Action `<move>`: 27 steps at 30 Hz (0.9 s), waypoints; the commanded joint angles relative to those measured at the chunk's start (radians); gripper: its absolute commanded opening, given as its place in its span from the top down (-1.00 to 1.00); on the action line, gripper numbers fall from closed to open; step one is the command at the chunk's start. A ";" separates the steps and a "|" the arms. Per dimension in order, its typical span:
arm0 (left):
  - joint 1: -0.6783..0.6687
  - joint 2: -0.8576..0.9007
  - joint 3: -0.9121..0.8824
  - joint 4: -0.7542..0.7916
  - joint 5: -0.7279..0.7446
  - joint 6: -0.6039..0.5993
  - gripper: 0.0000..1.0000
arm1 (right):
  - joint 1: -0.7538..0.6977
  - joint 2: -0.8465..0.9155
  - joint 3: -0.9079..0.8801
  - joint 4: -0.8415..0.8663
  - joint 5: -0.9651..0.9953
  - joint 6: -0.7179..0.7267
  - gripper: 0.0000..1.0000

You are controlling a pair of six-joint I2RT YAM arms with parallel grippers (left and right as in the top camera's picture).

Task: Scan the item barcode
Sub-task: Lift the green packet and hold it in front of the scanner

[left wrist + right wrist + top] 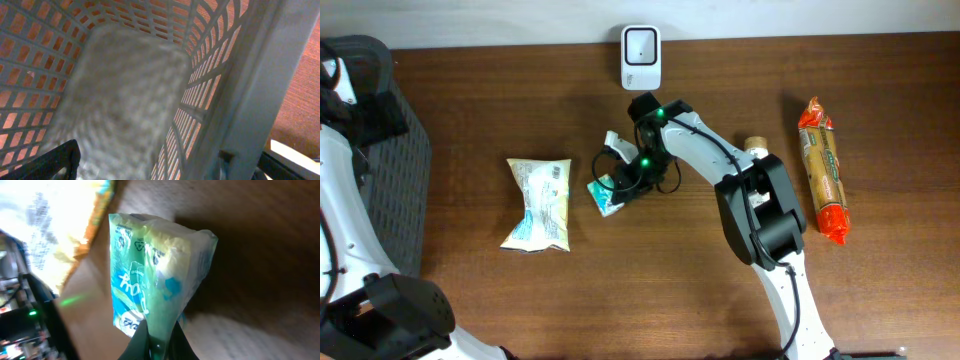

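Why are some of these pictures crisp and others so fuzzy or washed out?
Overhead: evenly lit and sharp across the table. Left wrist: the basket walls are fairly clear, its floor a soft blur. Right wrist: the green packet is readable, the pale packet behind is blown out by glare, the wood dark.

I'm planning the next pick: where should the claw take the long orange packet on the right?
Probably across the middle of the long orange packet, from straight above, closing on its two long sides. It lies flat with nothing touching it and is narrow across, while its ends look pinched.
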 commanded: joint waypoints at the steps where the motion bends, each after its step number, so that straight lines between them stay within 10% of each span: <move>1: 0.007 0.002 -0.003 0.002 0.008 -0.006 -0.98 | -0.047 -0.010 0.012 -0.055 -0.238 0.000 0.92; 12: 0.007 0.002 -0.003 0.002 0.008 -0.006 -0.98 | -0.285 -0.187 0.017 -0.232 -0.803 -0.075 0.92; 27: 0.007 0.002 -0.003 0.002 0.008 -0.006 -0.98 | -0.576 -0.678 0.023 -0.250 -0.797 -0.069 0.92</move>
